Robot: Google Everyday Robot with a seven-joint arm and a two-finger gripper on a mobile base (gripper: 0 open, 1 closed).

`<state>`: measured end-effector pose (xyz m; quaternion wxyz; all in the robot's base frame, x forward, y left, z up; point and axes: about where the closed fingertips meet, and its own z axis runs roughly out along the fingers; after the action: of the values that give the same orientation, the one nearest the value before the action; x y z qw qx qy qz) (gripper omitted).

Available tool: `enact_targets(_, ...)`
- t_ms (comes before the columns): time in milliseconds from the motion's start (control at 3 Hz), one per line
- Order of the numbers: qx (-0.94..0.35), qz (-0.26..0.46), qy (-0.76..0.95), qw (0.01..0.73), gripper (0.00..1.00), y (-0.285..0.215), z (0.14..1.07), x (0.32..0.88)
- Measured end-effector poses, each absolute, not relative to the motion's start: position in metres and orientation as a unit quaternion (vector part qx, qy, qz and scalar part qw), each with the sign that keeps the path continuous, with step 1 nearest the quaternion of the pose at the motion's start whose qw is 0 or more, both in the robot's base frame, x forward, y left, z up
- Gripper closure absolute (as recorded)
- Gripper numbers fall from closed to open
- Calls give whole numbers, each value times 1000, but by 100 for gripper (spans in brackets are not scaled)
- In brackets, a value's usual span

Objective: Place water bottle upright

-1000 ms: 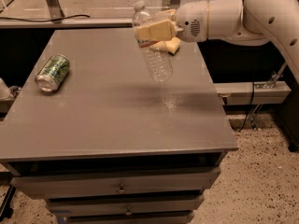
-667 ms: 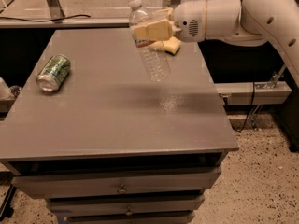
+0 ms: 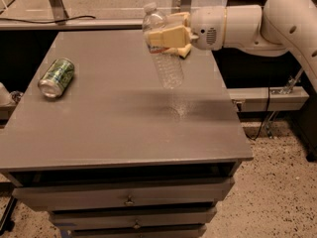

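The water bottle (image 3: 167, 67) is a clear ribbed plastic bottle with a white cap at the top. It hangs in the air above the right part of the grey table (image 3: 114, 128), nearly upright, its top leaning a little to the left. My gripper (image 3: 166, 39) comes in from the right on a white arm and is shut on the bottle's upper part, its tan fingers (image 3: 168, 35) covering the label band. The bottle's base is clear of the tabletop, over its own shadow.
A green drink can (image 3: 57, 77) lies on its side near the table's left edge. The table has drawers (image 3: 129, 200) in front. A dark shelf and cables stand behind, and a speckled floor (image 3: 282, 182) lies to the right.
The gripper and the bottle have shifted slightly to the right. The can has not moved.
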<state>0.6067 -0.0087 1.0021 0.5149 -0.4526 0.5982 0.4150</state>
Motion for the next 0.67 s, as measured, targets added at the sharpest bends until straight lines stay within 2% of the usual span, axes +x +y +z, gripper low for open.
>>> enact_targets(667, -453, 421, 563, 547, 100, -39, 984, 599)
